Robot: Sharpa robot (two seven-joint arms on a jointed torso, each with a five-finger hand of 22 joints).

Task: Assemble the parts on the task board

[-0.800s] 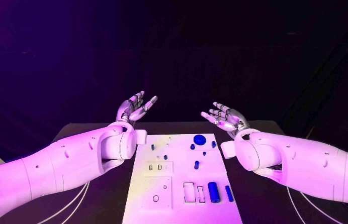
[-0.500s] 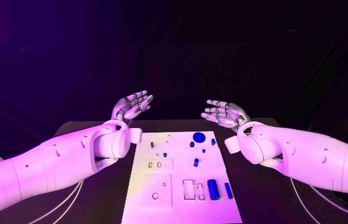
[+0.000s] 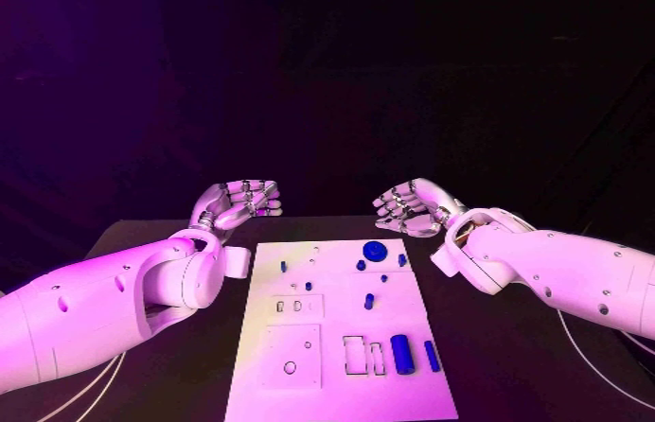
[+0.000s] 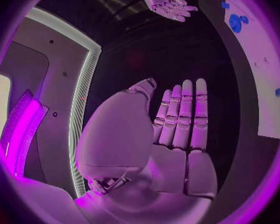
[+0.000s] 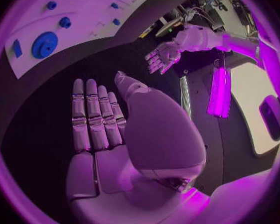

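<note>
The white task board (image 3: 342, 384) lies in the middle of the black table. On it are small blue parts: a round disc (image 3: 374, 249) at the far end, a peg (image 3: 368, 301) near the middle, and a thick cylinder (image 3: 401, 354) beside a thin bar (image 3: 432, 356) at the near right. My left hand (image 3: 239, 201) hovers beyond the board's far left corner, and my right hand (image 3: 414, 206) beyond its far right corner. Both are raised above the table and hold nothing. The wrist views show each hand part closed with fingers bent: left hand (image 4: 171, 134), right hand (image 5: 109, 129).
Rectangular slots and small holes mark the board's near half (image 3: 358, 358). The disc (image 4: 234, 22) lies nearer my right hand, with the left hand opposite. The right wrist view shows the board (image 5: 84, 10), disc (image 5: 45, 44) and left hand (image 5: 162, 55).
Both hands were palm-up with fingers fanned; now the fingers are drawn together and the right hand has turned and dropped a little. The parts on the board have not moved.
</note>
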